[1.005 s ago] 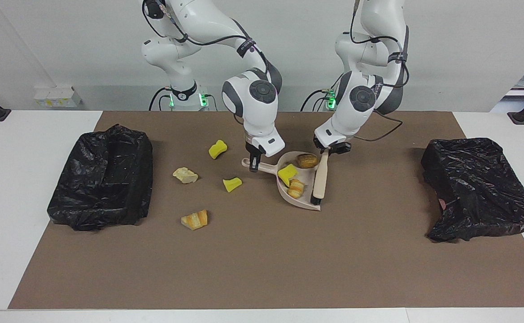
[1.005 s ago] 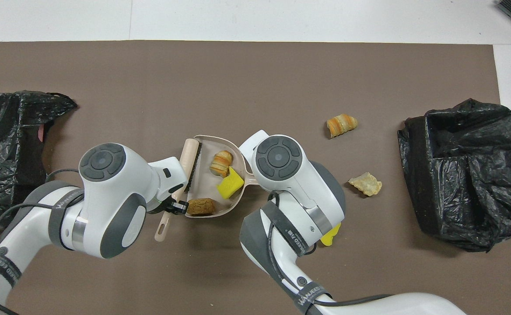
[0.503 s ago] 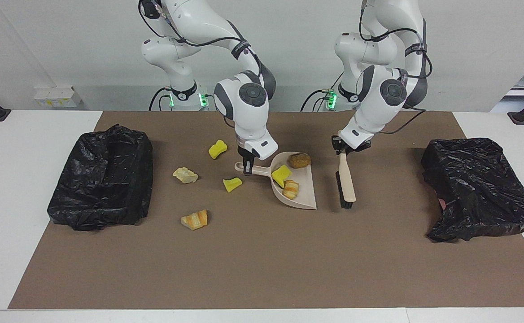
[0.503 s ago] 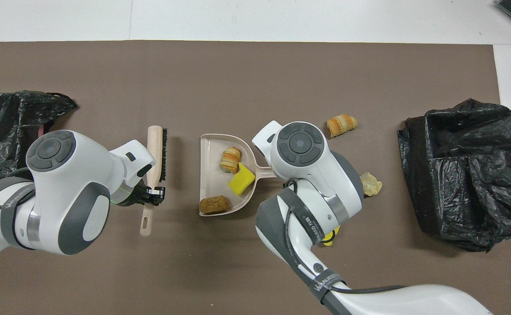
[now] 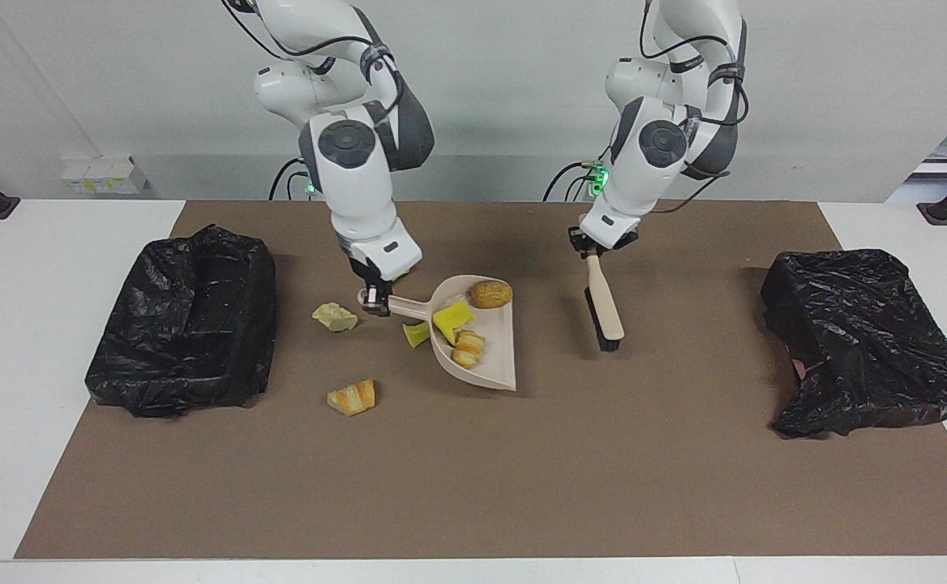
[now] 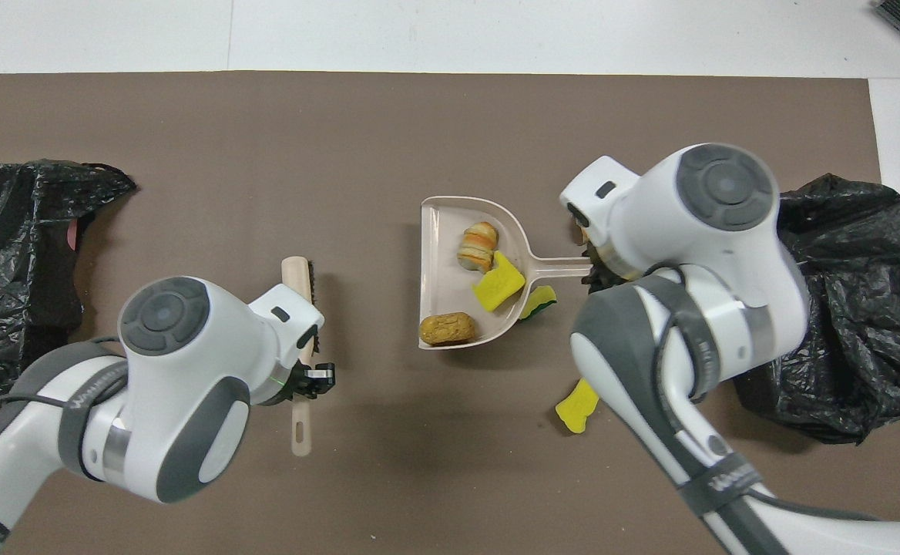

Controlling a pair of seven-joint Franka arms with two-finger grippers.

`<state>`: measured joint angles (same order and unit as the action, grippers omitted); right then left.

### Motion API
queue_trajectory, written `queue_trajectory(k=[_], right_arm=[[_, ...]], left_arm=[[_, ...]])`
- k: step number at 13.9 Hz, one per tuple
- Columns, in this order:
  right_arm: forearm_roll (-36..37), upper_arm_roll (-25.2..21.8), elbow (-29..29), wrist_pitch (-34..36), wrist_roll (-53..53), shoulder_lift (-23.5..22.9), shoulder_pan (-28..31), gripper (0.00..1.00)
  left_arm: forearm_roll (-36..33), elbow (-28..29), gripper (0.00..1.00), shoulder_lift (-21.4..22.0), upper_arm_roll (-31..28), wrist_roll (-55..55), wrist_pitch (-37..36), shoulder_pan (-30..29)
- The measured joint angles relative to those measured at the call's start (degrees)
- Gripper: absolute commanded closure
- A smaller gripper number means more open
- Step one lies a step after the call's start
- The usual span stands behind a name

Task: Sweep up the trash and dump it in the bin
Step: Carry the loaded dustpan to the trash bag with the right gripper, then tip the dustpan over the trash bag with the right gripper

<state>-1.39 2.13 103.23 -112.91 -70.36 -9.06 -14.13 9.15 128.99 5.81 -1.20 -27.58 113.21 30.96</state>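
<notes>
Dustpan [image 5: 477,345], clamped in the right gripper [image 5: 373,298], has lifted toward the bin [image 5: 186,320] with three scraps aboard, while the left gripper [image 5: 589,247], closed on the brush [image 5: 603,312], has drawn clear: dumping looks next.

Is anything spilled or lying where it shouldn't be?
Yes. A yellow chunk lies partly under the raised dustpan, not in it. More trash, such as a bread piece, lies loose on the brown mat.

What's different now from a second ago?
The right gripper has carried the dustpan, with three pieces in it, toward the right arm's end of the table. The left gripper has pulled the brush out of the pan. Both bins and the loose pieces stayed put.
</notes>
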Motion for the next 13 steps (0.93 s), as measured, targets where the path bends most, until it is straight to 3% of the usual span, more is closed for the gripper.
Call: queue_trajectory(k=[7, 8, 9, 10, 13], right_arm=[[-2.7, -0.2, 0.0, 4.6, -17.5, 5.0, 15.1, 1.0], [-2.9, -0.2, 0.0, 5.8, -20.6, 5.8, 17.9, 1.0], [-3.2, -0.3, 0.0, 6.9, -24.3, 6.5, 21.1, 1.0], [-4.1, -0.5, -0.1, 7.7, -28.7, 7.1, 24.6, 1.0], [-5.1, -1.2, -1.7, 8.0, -43.9, 7.7, 36.2, 1.0]], left_arm=[[2.2, 7.3, 1.0, 0.9, 0.4, -11.8, 6.4, 13.5], [2.9, 8.8, 0.8, 0.9, 0.4, -12.7, 8.6, 14.9], [3.2, 10.0, 0.27, 0.9, 0.5, -13.4, 10.3, 16.0], [3.3, 10.3, 0.0, 1.0, 0.4, -13.5, 11.1, 16.4], [3.3, 9.1, 0.0, 1.3, -0.6, -13.6, 10.6, 16.2]])
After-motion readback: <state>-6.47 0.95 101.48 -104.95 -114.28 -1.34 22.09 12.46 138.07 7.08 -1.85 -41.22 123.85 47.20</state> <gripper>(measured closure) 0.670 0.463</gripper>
